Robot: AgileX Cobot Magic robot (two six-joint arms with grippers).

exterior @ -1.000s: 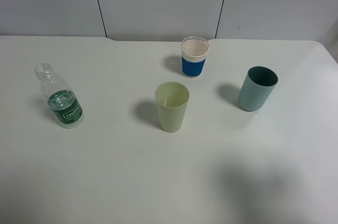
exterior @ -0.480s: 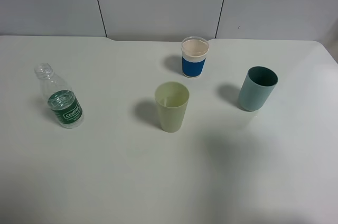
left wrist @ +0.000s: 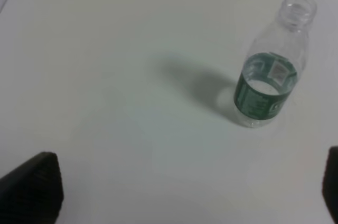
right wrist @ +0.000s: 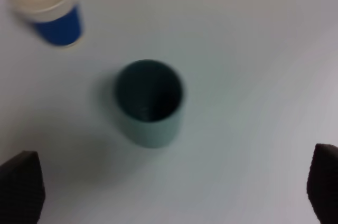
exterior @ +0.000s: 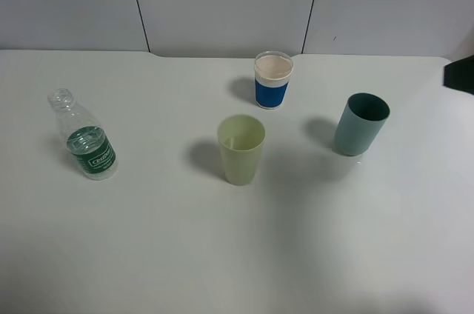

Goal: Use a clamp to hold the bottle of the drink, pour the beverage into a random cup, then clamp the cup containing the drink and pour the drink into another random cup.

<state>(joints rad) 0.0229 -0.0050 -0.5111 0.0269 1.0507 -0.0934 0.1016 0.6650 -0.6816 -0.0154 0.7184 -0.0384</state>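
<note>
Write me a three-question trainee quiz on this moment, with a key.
1. True or false: the bottle has its cap on.
2. Order these from left to right in the high view: teal tumbler, pale green cup, blue-banded paper cup.
3. Is the left tool or the right tool gripping anything?
Key:
1. False, the neck is open.
2. Pale green cup, blue-banded paper cup, teal tumbler.
3. No, both are open and empty.
</note>
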